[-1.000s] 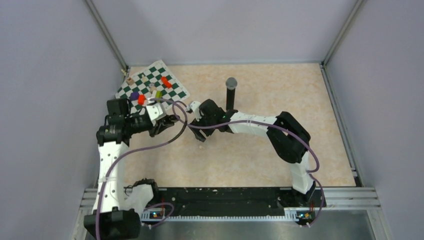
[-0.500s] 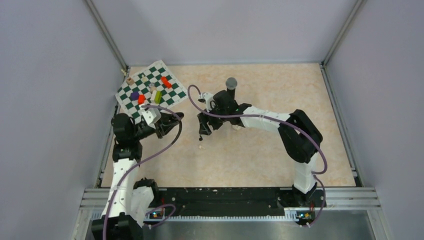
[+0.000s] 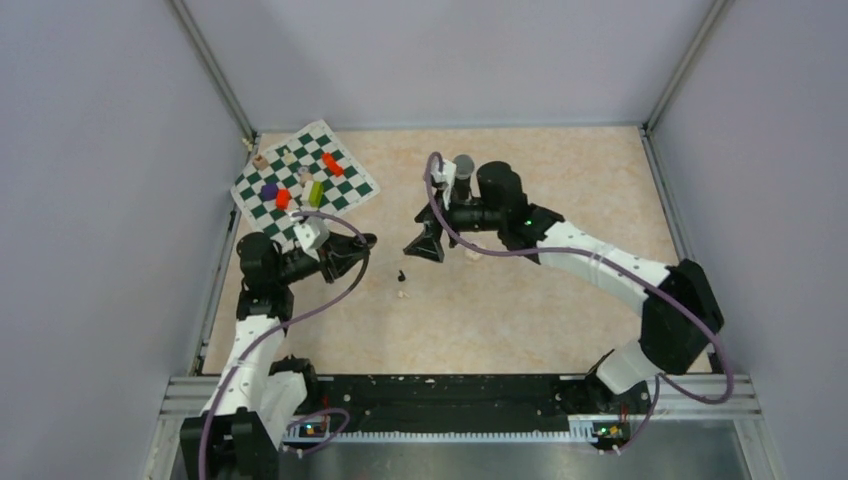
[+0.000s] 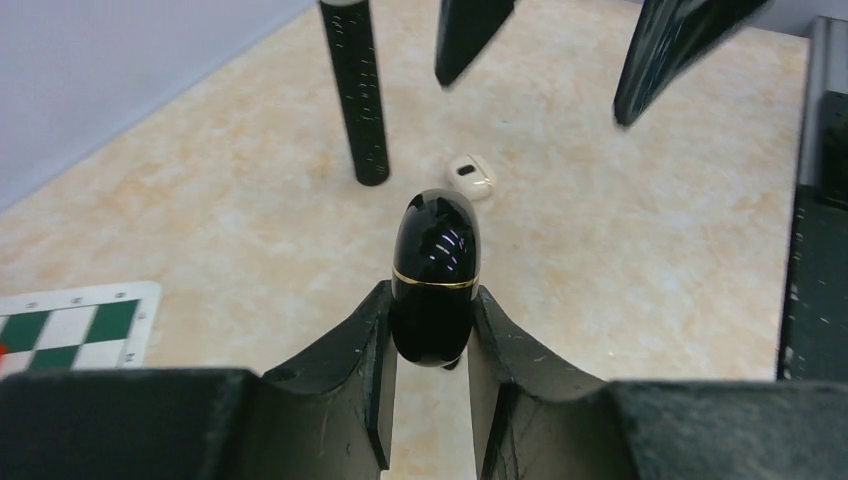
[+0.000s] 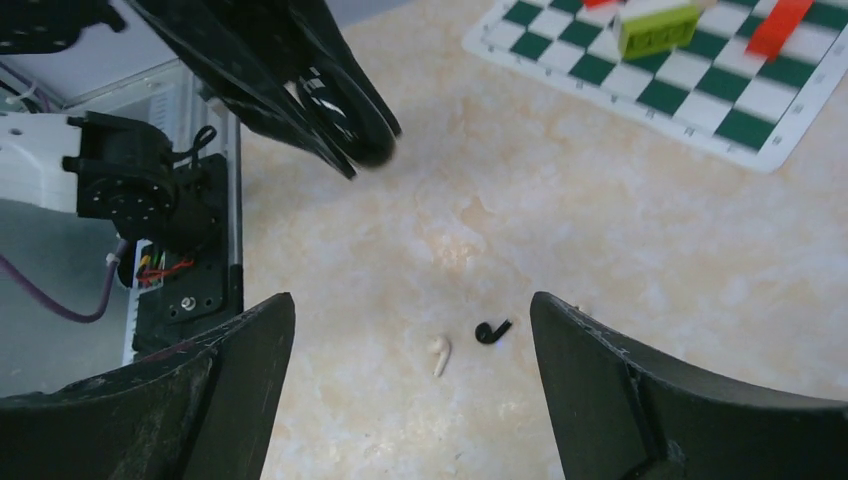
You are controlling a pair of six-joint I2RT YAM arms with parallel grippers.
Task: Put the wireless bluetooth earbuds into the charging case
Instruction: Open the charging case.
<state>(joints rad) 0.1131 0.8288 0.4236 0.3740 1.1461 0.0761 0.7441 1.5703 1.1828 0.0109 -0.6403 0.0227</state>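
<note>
Left gripper (image 4: 432,318) clenched on closed black charging case (image 4: 435,265). Right gripper (image 5: 410,312) spread wide, empty, over black earbud (image 5: 491,331) and white earbud (image 5: 440,355) lying loose on table (image 5: 620,230). White case (image 4: 471,177), possibly open, beside microphone (image 4: 355,90).

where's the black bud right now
In the right wrist view the black bud lies on the table just right of the white bud, below the open right pincer.

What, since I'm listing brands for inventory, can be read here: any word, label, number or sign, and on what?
No text can be read.
Black charging case: only a gold seam line, no lettering.
Whitish case: dark mark, too small to read.
</note>
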